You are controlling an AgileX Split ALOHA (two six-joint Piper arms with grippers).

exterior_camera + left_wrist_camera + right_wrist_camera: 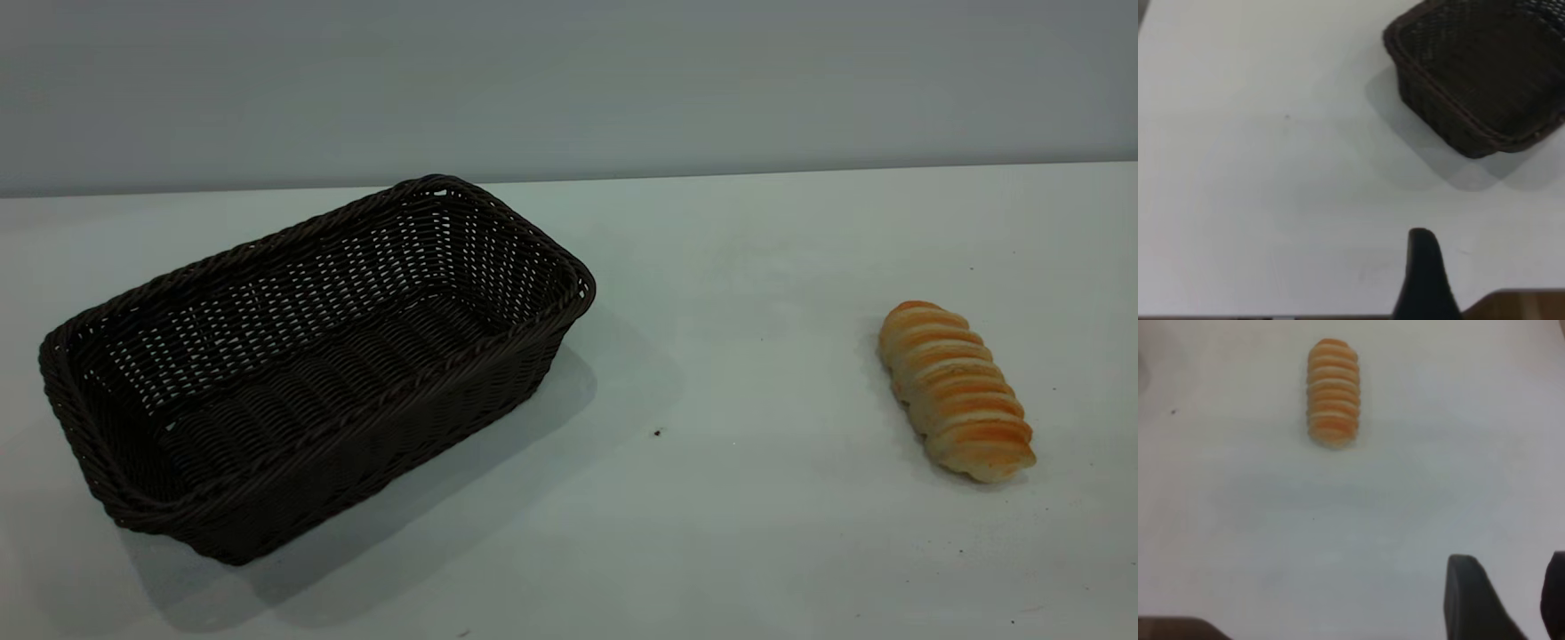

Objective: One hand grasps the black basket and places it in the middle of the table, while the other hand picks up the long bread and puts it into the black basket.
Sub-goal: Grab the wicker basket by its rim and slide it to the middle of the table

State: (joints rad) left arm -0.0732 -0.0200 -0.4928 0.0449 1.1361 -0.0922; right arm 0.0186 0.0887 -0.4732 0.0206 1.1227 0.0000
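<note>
dark woven wicker basket (293, 373) sitting empty on the left of the white bench (729, 533), angled a bit, ridged golden long bread roll (958, 391) lying way off to the right, tiny dark speck (657, 433) between them, grey wall (569, 80) behind

Nothing readable is showing anywhere: the basket (311, 356), the bread (958, 391) and the tabletop (756, 516) are carrying no text, label, brand, number or sign.
</note>
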